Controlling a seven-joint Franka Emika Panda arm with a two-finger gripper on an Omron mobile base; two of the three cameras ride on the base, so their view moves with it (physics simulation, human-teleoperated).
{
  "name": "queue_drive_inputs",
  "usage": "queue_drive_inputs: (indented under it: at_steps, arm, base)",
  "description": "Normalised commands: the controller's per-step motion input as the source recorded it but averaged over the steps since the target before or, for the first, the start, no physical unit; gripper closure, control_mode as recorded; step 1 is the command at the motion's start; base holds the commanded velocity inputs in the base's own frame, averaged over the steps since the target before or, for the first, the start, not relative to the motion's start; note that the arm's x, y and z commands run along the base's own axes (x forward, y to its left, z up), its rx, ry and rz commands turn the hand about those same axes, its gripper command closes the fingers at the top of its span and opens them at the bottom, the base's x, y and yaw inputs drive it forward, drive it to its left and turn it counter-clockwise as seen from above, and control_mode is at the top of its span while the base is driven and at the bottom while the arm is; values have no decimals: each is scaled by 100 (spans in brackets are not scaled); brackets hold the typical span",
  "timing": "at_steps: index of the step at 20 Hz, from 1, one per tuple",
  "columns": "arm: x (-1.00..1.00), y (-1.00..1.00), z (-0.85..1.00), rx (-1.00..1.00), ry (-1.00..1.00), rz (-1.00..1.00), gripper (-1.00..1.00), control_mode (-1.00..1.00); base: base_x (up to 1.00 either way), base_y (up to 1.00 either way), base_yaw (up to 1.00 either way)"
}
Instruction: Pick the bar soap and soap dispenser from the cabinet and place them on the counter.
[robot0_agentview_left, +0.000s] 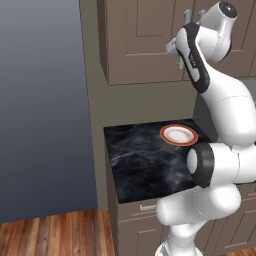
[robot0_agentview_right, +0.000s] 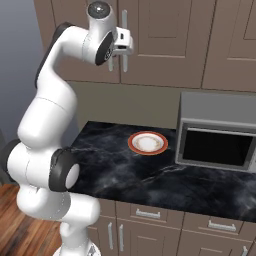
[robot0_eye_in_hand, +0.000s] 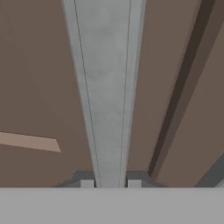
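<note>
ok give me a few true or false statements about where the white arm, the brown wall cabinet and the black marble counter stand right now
1. The two-finger gripper is shut on the long silver bar handle of the brown wooden wall cabinet. True.
2. The cabinet doors are wide open. False: they look closed, so nothing inside can be seen.
3. A round orange-rimmed white plate sits on the black marble-patterned counter. True.
4. A brown soap bottle stands on the counter beside the plate. False: only the plate and the grey microwave are on it.
5. The microwave sits to the left of the plate in the right base view. False: it is to the right.
</note>
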Motion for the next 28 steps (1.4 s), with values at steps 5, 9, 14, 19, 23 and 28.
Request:
queue_drive_inputs:
  at_steps: [5,9,14,19,23,28]
  arm:
    - [-14,3,-1,0,7,-11,100,-100]
    - [-27,1,-1,0,3,-14,100,-100]
    - [-22,6,-8,0,-4,-15,100,-100]
    - [-22,9,-4,0,0,-18,100,-100]
    - [-20,13,-5,-4,-1,-19,100,-100]
    - [-27,21,-3,-7,0,-14,100,-100]
  base:
    - [0,0,0]
    - [0,0,0]
    - [0,0,0]
    - [0,0,0]
    - [0,0,0]
    - [0,0,0]
